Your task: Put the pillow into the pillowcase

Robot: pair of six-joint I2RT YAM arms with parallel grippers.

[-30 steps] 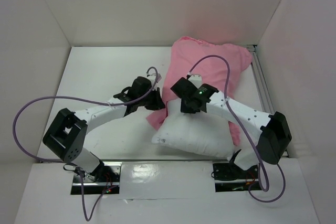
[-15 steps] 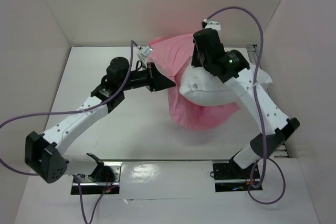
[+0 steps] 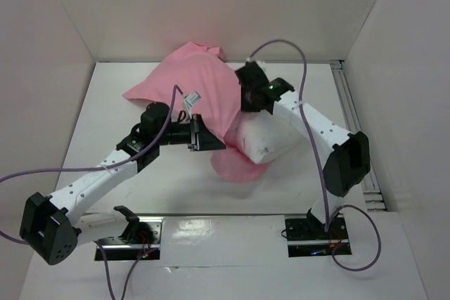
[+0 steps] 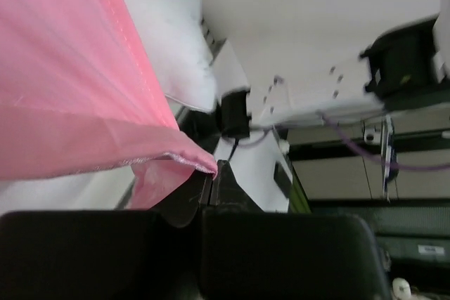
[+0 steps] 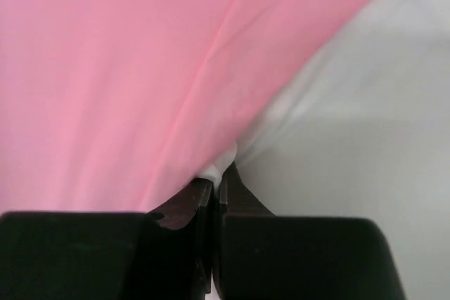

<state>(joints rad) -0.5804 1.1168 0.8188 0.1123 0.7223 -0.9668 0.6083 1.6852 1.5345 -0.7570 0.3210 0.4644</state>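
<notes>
The plump white stuffed pillow (image 3: pixel 266 144) lies right of the middle of the table. Its far left part is under the thin shiny pink cloth pillowcase (image 3: pixel 190 79), which spreads out to the far left. The left gripper (image 4: pixel 213 173) has its jaws pressed together on the pink hem — the right gripper (image 5: pixel 216 177) pinches the white pillow, at its far end. The flat white table (image 3: pixel 126 173) sits between tall white walls (image 3: pixel 211 12), with a metal rail (image 3: pixel 355 128) along its right edge.

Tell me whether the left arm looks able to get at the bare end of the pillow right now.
Probably yes for reach: the pillow lies close beside the left end effector. But that end effector is shut on the pillowcase hem, so it must let go first.
</notes>
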